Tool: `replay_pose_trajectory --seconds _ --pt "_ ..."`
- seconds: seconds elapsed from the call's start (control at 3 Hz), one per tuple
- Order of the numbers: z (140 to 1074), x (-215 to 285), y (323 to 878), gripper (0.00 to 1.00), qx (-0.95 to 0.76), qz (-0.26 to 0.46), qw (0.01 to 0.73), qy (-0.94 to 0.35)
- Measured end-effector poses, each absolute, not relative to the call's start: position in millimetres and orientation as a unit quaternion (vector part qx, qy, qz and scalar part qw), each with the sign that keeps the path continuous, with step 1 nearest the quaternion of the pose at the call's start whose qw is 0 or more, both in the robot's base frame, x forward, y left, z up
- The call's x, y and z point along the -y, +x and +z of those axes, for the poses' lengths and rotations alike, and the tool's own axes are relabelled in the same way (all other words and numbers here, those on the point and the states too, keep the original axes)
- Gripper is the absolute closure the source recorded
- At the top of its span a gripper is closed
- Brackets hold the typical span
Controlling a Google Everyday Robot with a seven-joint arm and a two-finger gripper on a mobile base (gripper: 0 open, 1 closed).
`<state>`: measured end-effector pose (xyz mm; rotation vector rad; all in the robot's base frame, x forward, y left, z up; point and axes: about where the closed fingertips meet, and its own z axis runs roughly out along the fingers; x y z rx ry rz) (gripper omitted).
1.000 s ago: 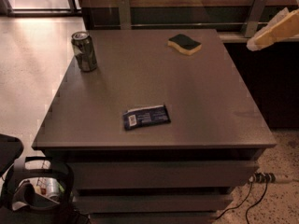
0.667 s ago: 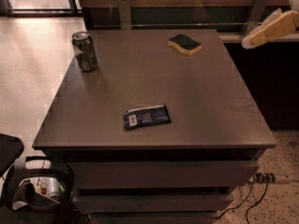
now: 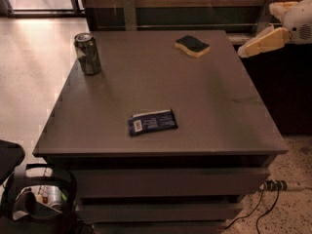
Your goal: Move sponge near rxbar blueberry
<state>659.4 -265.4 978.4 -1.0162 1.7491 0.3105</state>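
The sponge (image 3: pixel 192 46), dark green on top with a yellow base, lies flat near the far right corner of the grey table (image 3: pixel 209 106). The rxbar blueberry (image 3: pixel 152 122), a dark blue wrapper with a white barcode patch, lies flat near the table's front edge, left of centre. My gripper (image 3: pixel 265 40) is at the right edge of the view, just off the table's right side. It hangs above table height, to the right of the sponge and apart from it, and holds nothing that I can see.
A silvery-green drink can (image 3: pixel 87 53) stands upright near the table's far left corner. A dark counter (image 3: pixel 287 91) sits to the right of the table. Cables (image 3: pixel 273 199) lie on the floor at front right, and a bag (image 3: pixel 34 204) at front left.
My gripper has moved left and slightly down, closer to the table's right edge and the sponge. The sponge, bar and can have not moved.
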Motion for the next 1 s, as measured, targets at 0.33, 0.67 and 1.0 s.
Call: replay_pose_trajectory --seconds 0.33,0.67,1.0 --pt "948 258 674 0.0 -0.738 0.141 0.523 -0.403" --pt "924 248 692 0.0 -0.739 0.156 0.529 -0.388" --pt "907 239 711 0.0 -0.739 0.173 0.532 -0.376"
